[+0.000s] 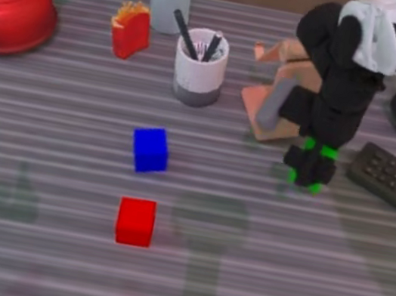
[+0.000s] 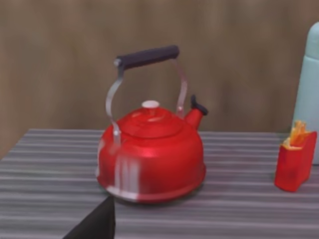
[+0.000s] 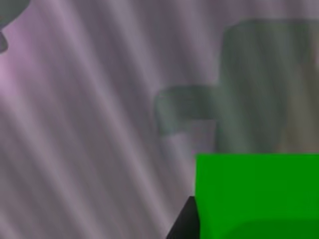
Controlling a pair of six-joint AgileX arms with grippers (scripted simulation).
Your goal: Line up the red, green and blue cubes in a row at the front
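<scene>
The right tool (image 1: pixel 308 170) is seen in the top view hanging above the desk (image 1: pixel 274 284), right of centre, w/ green showing at both sides of its tip. In the right wrist view the green cube (image 3: pixel 256 194) fills the near corner, pressed against a dark finger (image 3: pixel 182 224), w/ its shadow thrown on the desk below. The tool is thus judged clamped on the green cube and held clear of the surface.

Relation that matters for the next move: the red cube (image 1: pixel 136 221) lies to the tool's left and nearer the front edge. The blue cube (image 1: pixel 151 150) lies to the tool's left at approx. the same depth, directly behind red, w/ a small gap between them. Red and blue are stacked front-to-back, not side by side, so no row is formed yet.

Red sits nearest the front and is probably the anchor. A spot right of red, on the tool's side, would be reached by a leftward and forward carry; no obstacle is seen on that path. Cubes have no long axis, so only square faces need be matched to red's.

A dark finger of the left tool is seen at the bottom of the left wrist view; in the top view only the arm's edge shows at the far left, parked, its camera faced toward a kettle (image 2: pixel 151 157). The right arm is nearer.
</scene>
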